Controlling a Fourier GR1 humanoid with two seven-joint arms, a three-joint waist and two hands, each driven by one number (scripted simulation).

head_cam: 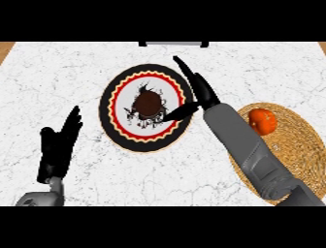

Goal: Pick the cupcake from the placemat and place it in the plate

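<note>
Nearby, orange fruit (262, 121) on woven placemat (309, 145), right forearm (248, 145) across it.

A round orange-red thing (262, 121) sat to the right of the right hand (200, 94), nearer the wrist. White marbled counter (65, 72) spread beneath that hand; a grey bar (173, 43) lay beyond its fingertips.

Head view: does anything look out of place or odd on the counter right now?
Nothing stands out. The cupcake sits in the middle of the plate, the right hand is open beside it, an orange fruit lies on the woven placemat, and the left hand rests open at lower left.
</note>
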